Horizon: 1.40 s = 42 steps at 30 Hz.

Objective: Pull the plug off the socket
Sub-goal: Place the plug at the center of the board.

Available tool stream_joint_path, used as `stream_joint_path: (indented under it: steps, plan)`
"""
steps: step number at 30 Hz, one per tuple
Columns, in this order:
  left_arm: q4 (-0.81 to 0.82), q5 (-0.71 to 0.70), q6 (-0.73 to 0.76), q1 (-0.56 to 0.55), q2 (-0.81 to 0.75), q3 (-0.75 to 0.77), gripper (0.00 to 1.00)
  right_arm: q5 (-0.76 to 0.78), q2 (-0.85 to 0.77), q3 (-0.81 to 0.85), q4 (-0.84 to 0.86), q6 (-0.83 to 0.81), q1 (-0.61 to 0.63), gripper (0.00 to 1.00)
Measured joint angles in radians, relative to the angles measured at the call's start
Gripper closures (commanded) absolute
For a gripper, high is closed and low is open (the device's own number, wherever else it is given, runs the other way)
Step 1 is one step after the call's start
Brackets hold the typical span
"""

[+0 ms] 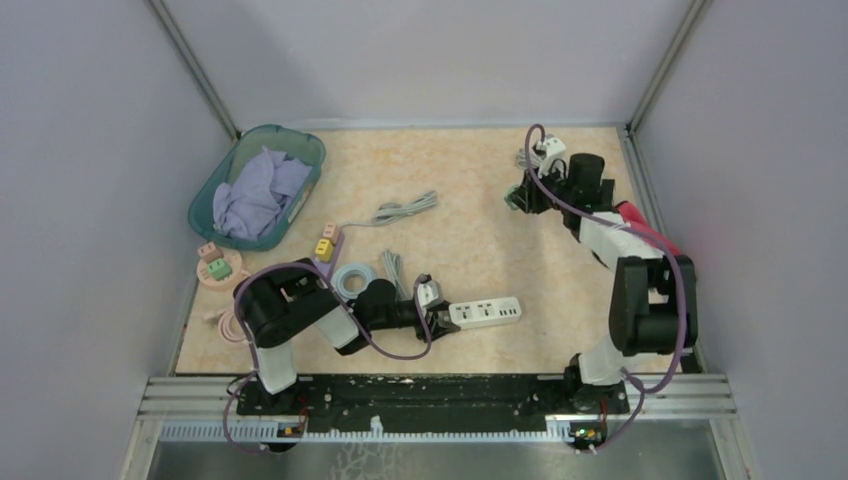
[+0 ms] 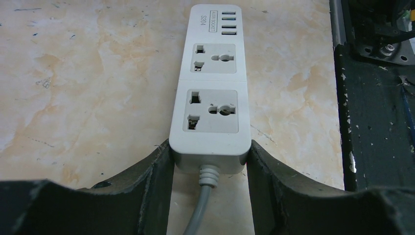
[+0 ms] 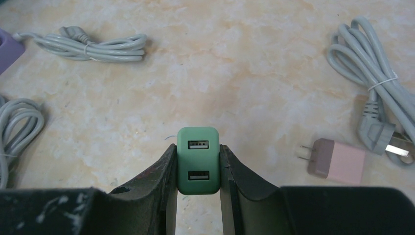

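Right wrist: R hand (image 3: 197, 152) tight on green plug (image 3: 197, 169); left wrist: L hand (image 2: 209, 148) tight on socket strip (image 2: 210, 73).

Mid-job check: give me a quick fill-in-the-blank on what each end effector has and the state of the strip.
The left end effector is shut on the power strip at the end where its ____ comes out.
The right end effector is shut on a USB charger coloured ____.
Both sockets on the power strip are ____.
In the right wrist view, the pink adapter lies to the charger's ____.
Missing words: cable; green; empty; right.
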Motion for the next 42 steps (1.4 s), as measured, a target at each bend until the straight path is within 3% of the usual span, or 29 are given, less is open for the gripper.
stream_joint_path:
  steps: [10,15,21,25,27,34,42]
  plan:
    - [-0.010,0.001,-0.003,0.000,-0.010,-0.001,0.98,0.077,0.312,0.283,-0.109,-0.010,-0.011,0.94]
    - [-0.010,0.001,-0.003,0.000,-0.013,-0.007,0.98,0.136,0.430,0.379,-0.166,-0.005,-0.013,0.84]
    - [-0.018,0.000,-0.007,0.000,-0.029,-0.017,0.98,0.195,0.480,0.435,-0.213,-0.003,-0.023,0.55]
    - [-0.029,0.000,-0.016,0.000,-0.035,-0.018,0.98,0.217,0.479,0.457,-0.223,-0.012,-0.036,0.11]
    - [-0.032,0.000,-0.020,0.000,-0.038,-0.018,0.98,0.222,0.479,0.458,-0.222,-0.023,-0.041,0.06]
    - [-0.050,0.002,-0.026,0.000,-0.038,-0.011,0.98,0.179,0.351,0.357,-0.220,-0.047,-0.044,0.06]
    - [-0.057,0.002,-0.038,0.000,-0.038,-0.003,0.98,-0.105,-0.039,0.150,-0.169,-0.101,-0.044,0.01]
